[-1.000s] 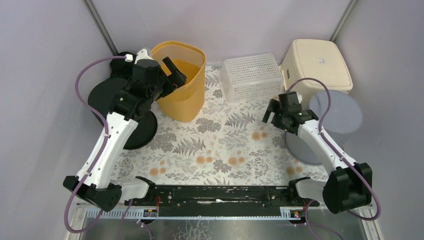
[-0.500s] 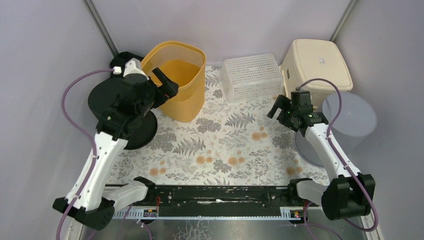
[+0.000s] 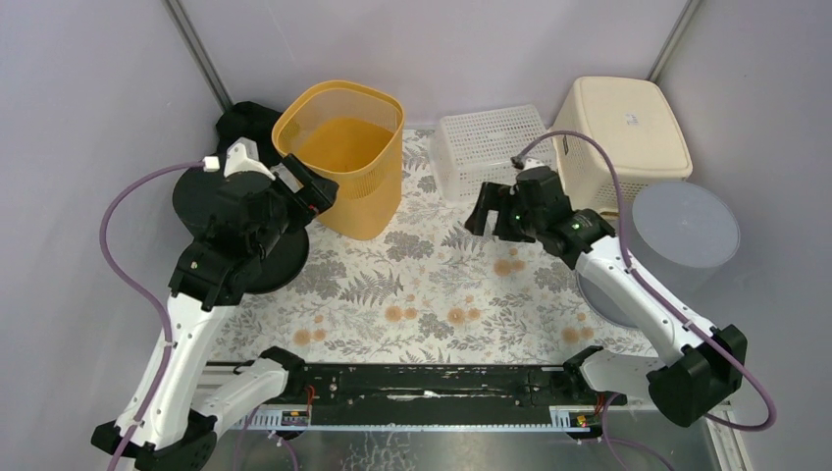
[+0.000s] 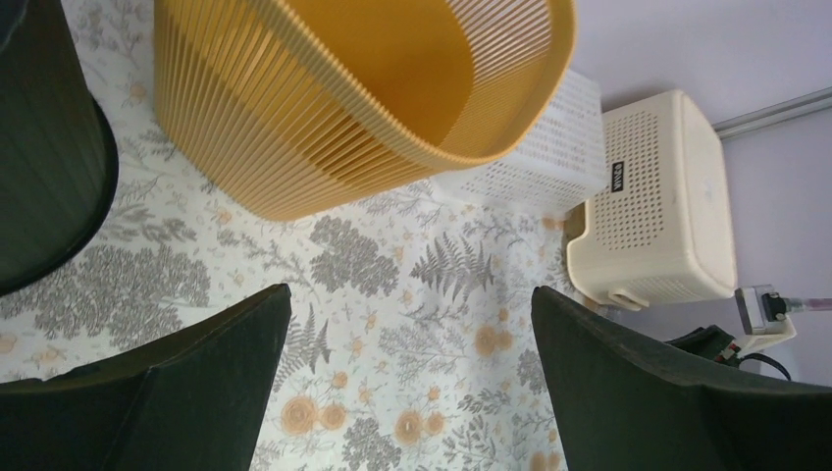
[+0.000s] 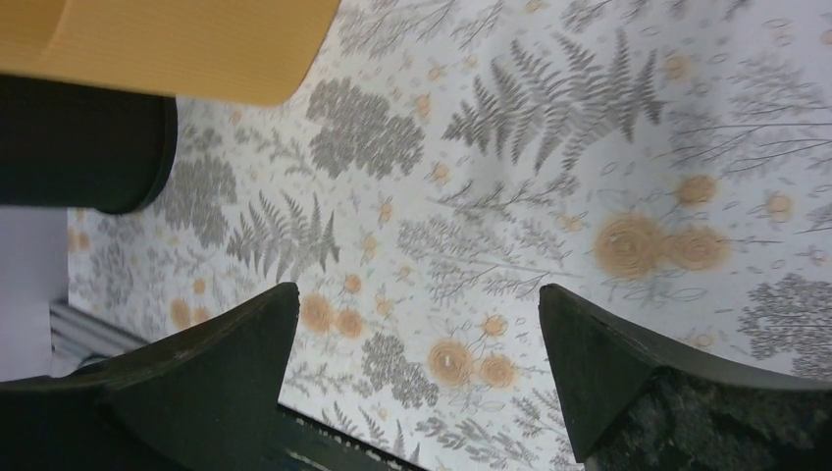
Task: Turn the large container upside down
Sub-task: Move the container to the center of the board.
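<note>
Two arms backing off at once, so here's where I'm at. From the top view, my left gripper [image 3: 305, 185] has pulled out of the yellow basket [image 3: 368, 196] and hangs just beside its rim, fingers spread wide, holding nothing. My right gripper [image 3: 488, 218] has swung away from the grey bin [image 3: 684, 231] to the middle of the mat [image 3: 432, 285], also wide open and empty. The yellow basket still sits mouth up at the back left, so I reckon the flip isn't done and needs a fresh grab.

Left wrist view: basket interior looks empty, with the white mesh basket [image 4: 559, 147] behind it and the cream bin [image 4: 652, 196] bottom up.

Right wrist view: mostly mat, with a corner of the basket and the black tub [image 5: 78, 147]. Can't see what's inside the tub.
</note>
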You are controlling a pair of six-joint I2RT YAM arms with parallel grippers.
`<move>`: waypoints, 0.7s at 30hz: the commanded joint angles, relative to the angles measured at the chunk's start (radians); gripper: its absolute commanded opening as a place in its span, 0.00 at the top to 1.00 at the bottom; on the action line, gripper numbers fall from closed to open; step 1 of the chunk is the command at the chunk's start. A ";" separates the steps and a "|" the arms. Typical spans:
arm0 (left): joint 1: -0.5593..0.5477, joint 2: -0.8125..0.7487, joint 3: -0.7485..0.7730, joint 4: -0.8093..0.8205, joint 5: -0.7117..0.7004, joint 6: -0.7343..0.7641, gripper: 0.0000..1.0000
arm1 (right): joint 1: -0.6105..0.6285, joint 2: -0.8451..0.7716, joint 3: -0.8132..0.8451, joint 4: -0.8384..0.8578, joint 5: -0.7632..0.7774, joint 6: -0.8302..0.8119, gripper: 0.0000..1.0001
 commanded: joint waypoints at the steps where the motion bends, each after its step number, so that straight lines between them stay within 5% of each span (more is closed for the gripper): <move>1: 0.004 -0.021 -0.057 -0.021 0.030 -0.039 0.00 | 0.106 0.000 0.042 -0.018 -0.010 -0.033 0.01; 21: 0.004 -0.035 -0.146 0.039 0.050 -0.088 0.00 | 0.192 -0.048 -0.127 0.006 -0.002 -0.011 0.00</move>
